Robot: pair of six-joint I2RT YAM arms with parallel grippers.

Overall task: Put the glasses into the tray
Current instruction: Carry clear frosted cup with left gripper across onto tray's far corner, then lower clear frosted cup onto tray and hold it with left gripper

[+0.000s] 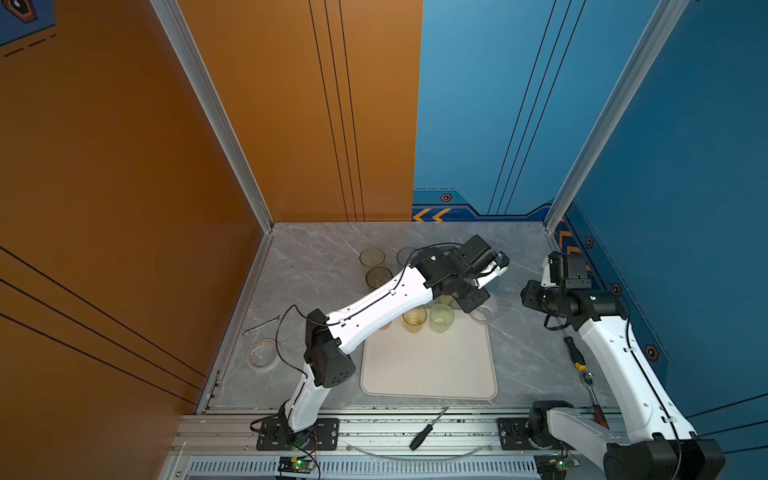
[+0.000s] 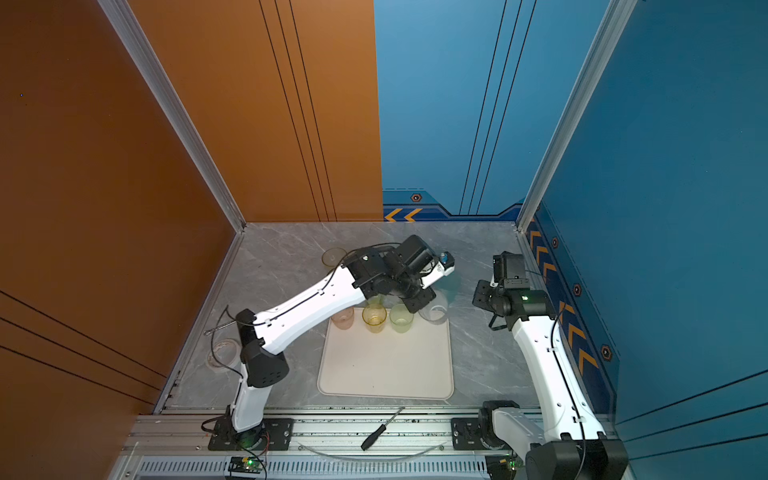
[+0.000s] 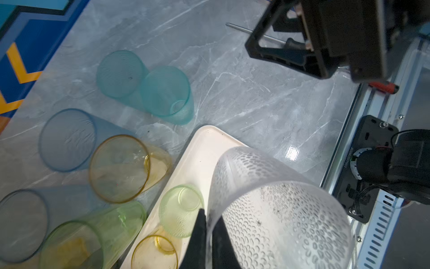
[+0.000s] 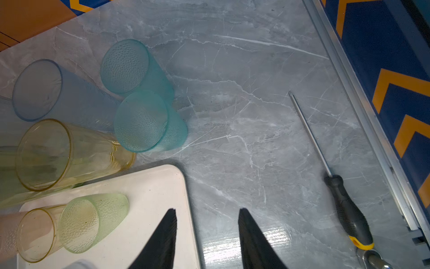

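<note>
Glasses [image 1: 372, 257] mostly stand off the tray [image 1: 428, 374], clustered on the grey table [image 1: 316, 266] just above the tray's upper edge, mid-frame in both top views. Three short ones are inside the tray along its upper rim, upright and side by side: pink glass [image 2: 343, 318], yellow glass [image 1: 414, 319], green glass [image 1: 441, 318].

Left gripper [image 3: 208, 215] is clamped on the rim wall of a clear dimpled glass [image 3: 279, 209], one finger inside, one outside (wall pinched thin between them). In both top views it sits at the tray's upper right corner, half hidden under the wrist; hanging above the tray, not resting on it.

Right gripper [image 4: 207, 210] has its jaws apart with nothing between them, hovering over bare table just off the tray's corner; in both top views its arm is at the right of frame.

Off the tray in the left wrist view: two teal glasses [image 3: 165, 92] touching each other, two blue glasses [image 3: 67, 139], a tall yellow glass [image 3: 119, 167], a tall green glass [image 3: 93, 235].

Clutter: yellow-tipped screwdriver [image 1: 575, 353] right of the tray, black screwdriver [image 1: 428, 428] on the rail at lower centre, wrench [image 1: 259, 325] and tape roll [image 1: 262, 353] left of the tray.
</note>
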